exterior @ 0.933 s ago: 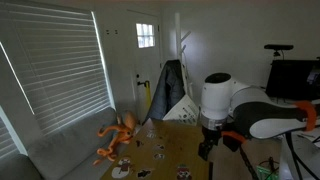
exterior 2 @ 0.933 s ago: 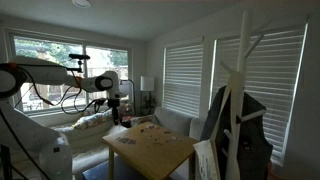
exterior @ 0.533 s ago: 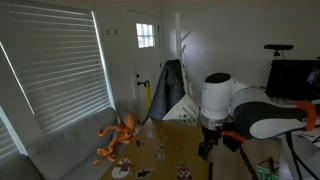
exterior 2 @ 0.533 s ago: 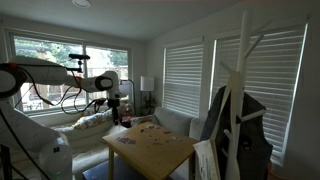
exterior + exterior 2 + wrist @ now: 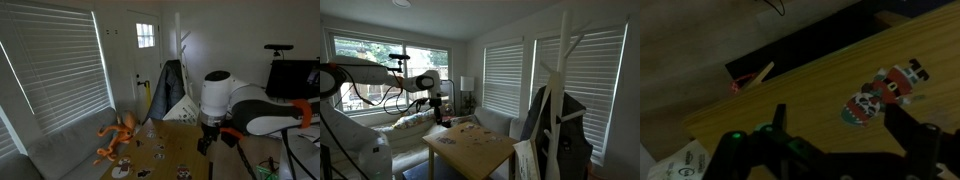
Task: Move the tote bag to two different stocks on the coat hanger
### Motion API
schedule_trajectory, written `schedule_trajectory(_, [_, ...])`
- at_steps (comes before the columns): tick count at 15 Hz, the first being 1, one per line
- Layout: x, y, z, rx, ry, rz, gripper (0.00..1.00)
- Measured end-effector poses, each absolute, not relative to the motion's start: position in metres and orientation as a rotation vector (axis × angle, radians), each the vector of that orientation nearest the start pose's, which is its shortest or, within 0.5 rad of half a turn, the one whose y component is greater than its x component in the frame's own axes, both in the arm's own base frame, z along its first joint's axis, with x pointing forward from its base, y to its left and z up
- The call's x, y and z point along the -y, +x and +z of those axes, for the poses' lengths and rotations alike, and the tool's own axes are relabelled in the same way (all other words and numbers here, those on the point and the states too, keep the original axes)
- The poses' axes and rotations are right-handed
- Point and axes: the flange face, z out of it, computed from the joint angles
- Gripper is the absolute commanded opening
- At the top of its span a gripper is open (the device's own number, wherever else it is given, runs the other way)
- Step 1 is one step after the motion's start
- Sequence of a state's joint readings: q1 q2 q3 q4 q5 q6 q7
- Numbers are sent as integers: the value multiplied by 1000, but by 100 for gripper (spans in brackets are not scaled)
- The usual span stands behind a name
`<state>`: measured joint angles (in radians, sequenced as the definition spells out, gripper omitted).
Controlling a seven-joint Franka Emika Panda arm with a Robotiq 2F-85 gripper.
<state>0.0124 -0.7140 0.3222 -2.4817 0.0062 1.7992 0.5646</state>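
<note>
Inspection of the scene:

- The end effector point(image 5: 840, 135) stands with its jaws wide apart and nothing between them. In the wrist view the dark fingers point(image 5: 775, 122) frame wood and part of a red and white figure.
- It hangs above the worktop point(image 5: 176, 150), clear of its surface, in both exterior views point(image 5: 443, 117).
- The tote bag point(image 5: 181, 108), pale and flat, hangs low at the coat hanger point(image 5: 183, 60), at the far end of the room, right of the door point(image 5: 147, 45). It sits just beside the dark jacket point(image 5: 171, 85) and partly under it.
- In an exterior view the coat hanger point(image 5: 561, 90) is near the camera at the right, the jacket point(image 5: 556, 130) draped on it and the bag point(image 5: 526, 160) at its lower left.
- The stocks point(image 5: 576, 45) branch upward near the pole's top. Which one carries the bag's straps cannot be told.
- The end effector is well apart from the bag and the stand.
- A red and white figure point(image 5: 887, 92) lies flat on the worktop.
- An orange plush toy point(image 5: 118, 137) rests on the sofa point(image 5: 60, 150) at the left, below the blinds point(image 5: 55, 60)
</note>
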Motion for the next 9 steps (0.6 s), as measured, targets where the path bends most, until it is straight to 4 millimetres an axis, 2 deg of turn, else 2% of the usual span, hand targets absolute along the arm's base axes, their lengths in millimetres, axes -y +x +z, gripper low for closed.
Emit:
schedule_trajectory(3, [-80,341,540,-649,-3307,-302,100])
schedule_trajectory(7, [2,360,593,-899,-3255,-597,100])
schedule_trajectory(9, [34,364,617,-980,-3220,-765,100])
